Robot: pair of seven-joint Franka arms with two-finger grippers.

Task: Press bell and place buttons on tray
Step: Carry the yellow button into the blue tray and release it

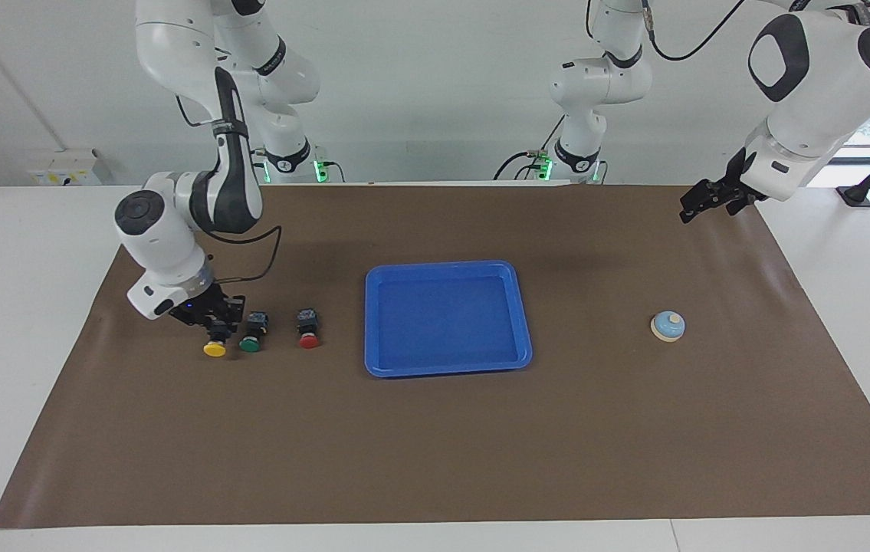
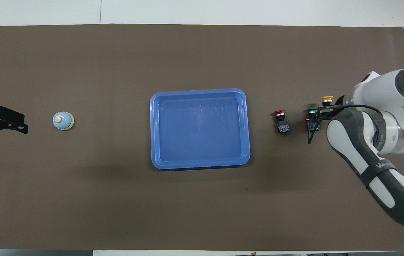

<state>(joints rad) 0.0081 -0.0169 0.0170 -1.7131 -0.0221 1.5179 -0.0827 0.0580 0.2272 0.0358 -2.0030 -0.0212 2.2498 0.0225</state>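
Facing view: right gripper (image 1: 218, 328) is up off the table with the yellow button (image 1: 214, 347), fingers either side of its black body, yellow cap poking out just past the tips; looks closed on it, button is held above the brown mat (image 1: 435, 452). Green button (image 1: 252, 343) is just beside that gripper toward the tray, red button (image 1: 309, 340) next along, both apart from the fingers. Blue tray (image 1: 373, 322) sits mid-table, well apart from the right gripper toward the left arm's end, nothing in it. Left gripper (image 1: 699, 205) hangs in the air over the mat's edge at its own end, waiting, can't tell finger gap. Bell (image 1: 668, 326) sits on the mat well below that gripper, not touched. Overhead view: right gripper (image 2: 321, 113) mostly hidden under its own wrist; yellow button (image 2: 327, 99) shows past the tips, green button (image 2: 312, 111) right beside them, red button (image 2: 281, 117) a bit further off toward the tray (image 2: 157, 106). Left gripper (image 2: 8, 122) shows at the frame edge, bell (image 2: 62, 121) near its tips toward the tray, a clear gap of mat (image 2: 202, 53) between them
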